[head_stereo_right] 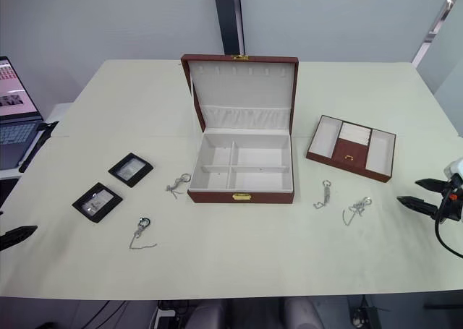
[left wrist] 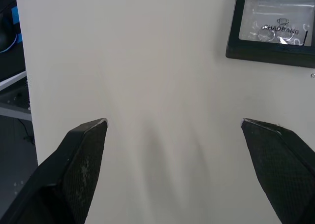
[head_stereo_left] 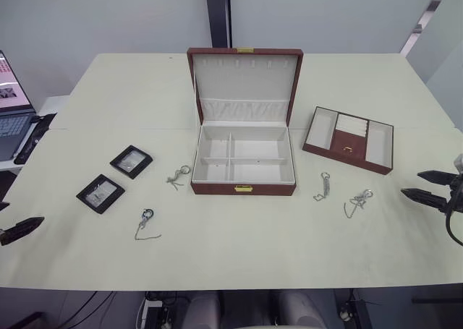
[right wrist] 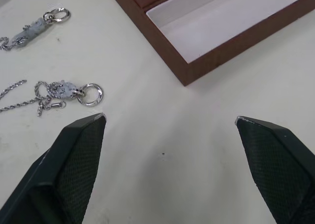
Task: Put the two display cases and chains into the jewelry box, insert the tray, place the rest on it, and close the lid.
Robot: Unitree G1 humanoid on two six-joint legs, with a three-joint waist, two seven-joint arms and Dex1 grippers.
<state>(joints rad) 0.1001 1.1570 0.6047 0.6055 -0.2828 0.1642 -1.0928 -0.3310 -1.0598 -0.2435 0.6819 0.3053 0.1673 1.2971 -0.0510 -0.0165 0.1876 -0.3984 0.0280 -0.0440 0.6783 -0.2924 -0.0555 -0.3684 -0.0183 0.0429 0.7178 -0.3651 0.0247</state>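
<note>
Reddish-brown jewelry box [head_stereo_left: 244, 188] and tray [head_stereo_left: 348, 158], cream-lined; black-framed display cases [head_stereo_left: 100, 193]; silver chains [head_stereo_left: 323, 186].

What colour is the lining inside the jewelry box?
Cream, inside the reddish-brown jewelry box; the left eye view shows it best.

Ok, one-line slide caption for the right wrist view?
Open right gripper above the table, near the tray corner and two chains.

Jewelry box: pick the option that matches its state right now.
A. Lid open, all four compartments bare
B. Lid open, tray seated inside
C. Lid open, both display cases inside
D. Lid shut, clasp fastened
A. The lid stands upright behind the jewelry box, whose four cream compartments hold nothing; both display cases lie on the table to the robot's left of it, and the tray sits apart on its right.
</note>
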